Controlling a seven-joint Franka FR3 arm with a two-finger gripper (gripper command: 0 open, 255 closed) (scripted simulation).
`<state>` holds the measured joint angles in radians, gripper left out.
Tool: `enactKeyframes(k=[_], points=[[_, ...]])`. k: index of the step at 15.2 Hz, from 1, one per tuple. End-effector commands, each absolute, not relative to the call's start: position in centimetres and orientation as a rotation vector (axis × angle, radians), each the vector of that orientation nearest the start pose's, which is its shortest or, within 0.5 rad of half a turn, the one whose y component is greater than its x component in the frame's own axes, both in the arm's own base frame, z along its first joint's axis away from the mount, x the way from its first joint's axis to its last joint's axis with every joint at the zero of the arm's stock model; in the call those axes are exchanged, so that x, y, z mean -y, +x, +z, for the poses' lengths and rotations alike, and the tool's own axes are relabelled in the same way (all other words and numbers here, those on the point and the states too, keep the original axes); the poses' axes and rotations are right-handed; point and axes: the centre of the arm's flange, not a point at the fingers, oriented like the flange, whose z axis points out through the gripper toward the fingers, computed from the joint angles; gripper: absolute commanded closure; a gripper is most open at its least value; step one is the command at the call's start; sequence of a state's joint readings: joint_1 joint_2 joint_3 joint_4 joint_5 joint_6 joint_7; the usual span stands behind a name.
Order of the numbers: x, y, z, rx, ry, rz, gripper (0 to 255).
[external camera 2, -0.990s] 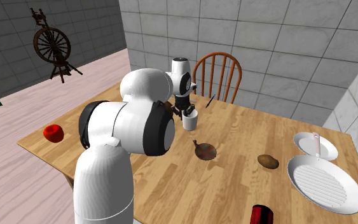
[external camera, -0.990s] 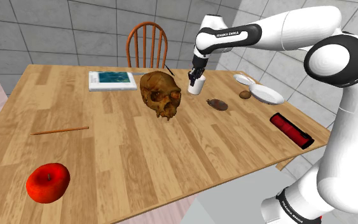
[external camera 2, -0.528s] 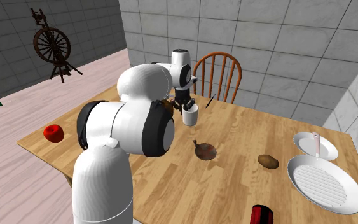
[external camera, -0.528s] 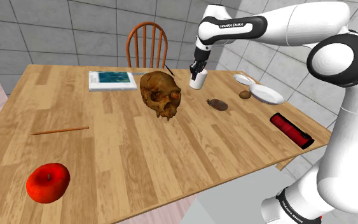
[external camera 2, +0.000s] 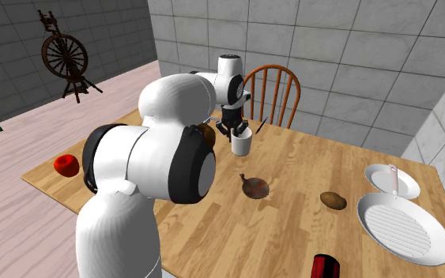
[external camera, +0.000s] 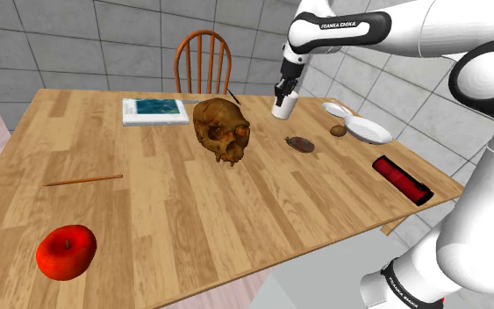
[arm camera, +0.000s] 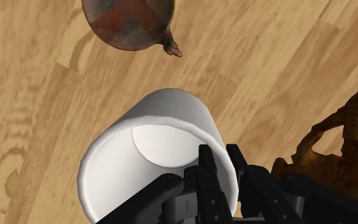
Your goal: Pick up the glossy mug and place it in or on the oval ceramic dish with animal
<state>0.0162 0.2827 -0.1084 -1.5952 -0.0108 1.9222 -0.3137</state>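
Grey tiled walls stand behind a wooden counter (external camera: pixel 166 202) with a wooden chair (external camera: pixel 204 61) at its far side. The white arm reaches over the far part of the counter, and its black pincer (external camera: pixel 282 93) is closed on the rim of a plain white mug (external camera: pixel 281 107). In the wrist view the fingers (arm camera: pixel 208 172) pinch the mug's wall between them, one inside the cup and one outside. The mug hangs under the pincer and appears lifted off the wood, between a brown skull (external camera: pixel 225 130) and the white dishes. The small brown oval dish with a stem-like end lies on the wood near the mug. A red apple (external camera: pixel 66 250) sits at the near corner, and a book (external camera: pixel 154 111) lies beside the skull.
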Motion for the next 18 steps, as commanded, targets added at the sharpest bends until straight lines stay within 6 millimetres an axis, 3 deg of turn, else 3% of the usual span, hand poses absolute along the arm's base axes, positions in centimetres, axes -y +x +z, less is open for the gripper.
enactKeyframes(k=[1,8,18], points=[[7.2,62.9,47.8,0.366,-3.168,-0.059,255],[13.3,56.1,49.1,0.366,-3.168,-0.059,255],[13.3,56.1,44.4,0.366,-3.168,-0.059,255]])
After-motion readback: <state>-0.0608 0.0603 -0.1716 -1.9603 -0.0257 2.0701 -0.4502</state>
